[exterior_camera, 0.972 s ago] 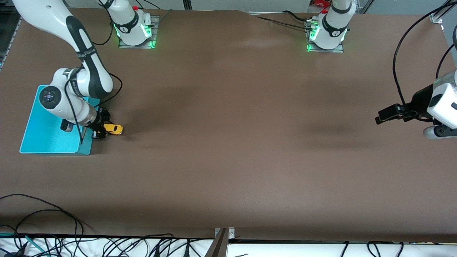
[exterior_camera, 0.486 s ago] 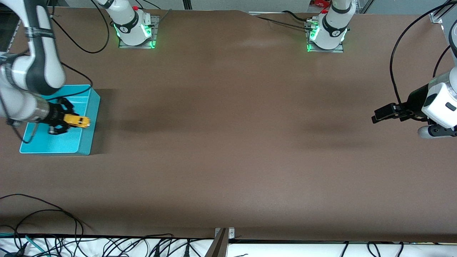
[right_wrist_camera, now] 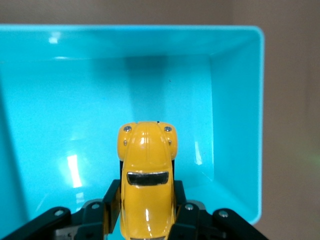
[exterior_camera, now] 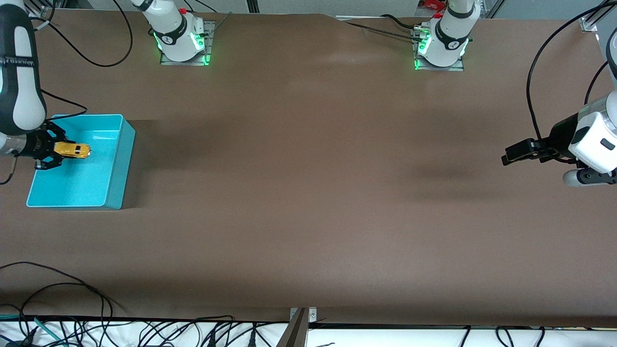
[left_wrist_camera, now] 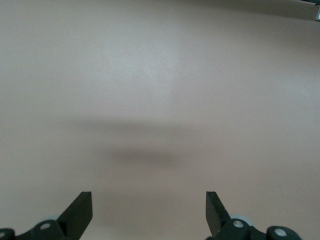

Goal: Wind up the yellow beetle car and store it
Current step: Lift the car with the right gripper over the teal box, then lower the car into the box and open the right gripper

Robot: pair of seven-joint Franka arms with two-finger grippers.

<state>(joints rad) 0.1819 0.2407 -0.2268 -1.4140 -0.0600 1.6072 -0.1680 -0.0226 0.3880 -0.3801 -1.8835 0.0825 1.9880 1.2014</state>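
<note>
My right gripper [exterior_camera: 55, 152] is shut on the yellow beetle car [exterior_camera: 72, 150] and holds it in the air over the turquoise bin [exterior_camera: 123, 159] at the right arm's end of the table. In the right wrist view the car [right_wrist_camera: 146, 180] sits between the black fingers [right_wrist_camera: 111, 200], nose out over the bin's floor [right_wrist_camera: 65, 115]. My left gripper [exterior_camera: 512, 155] is open and empty, held above bare table at the left arm's end. In the left wrist view its fingertips [left_wrist_camera: 82, 207] stand wide apart, gripper [left_wrist_camera: 149, 207] over plain tabletop.
The brown table [exterior_camera: 308, 193] has nothing else on it. The two arm bases [exterior_camera: 181, 38] stand along the edge farthest from the front camera. Cables [exterior_camera: 72, 323] lie along the edge nearest to that camera.
My right gripper carried the yellow car from the table beside the bin up and over the bin's inside. The left arm shifted only slightly.
</note>
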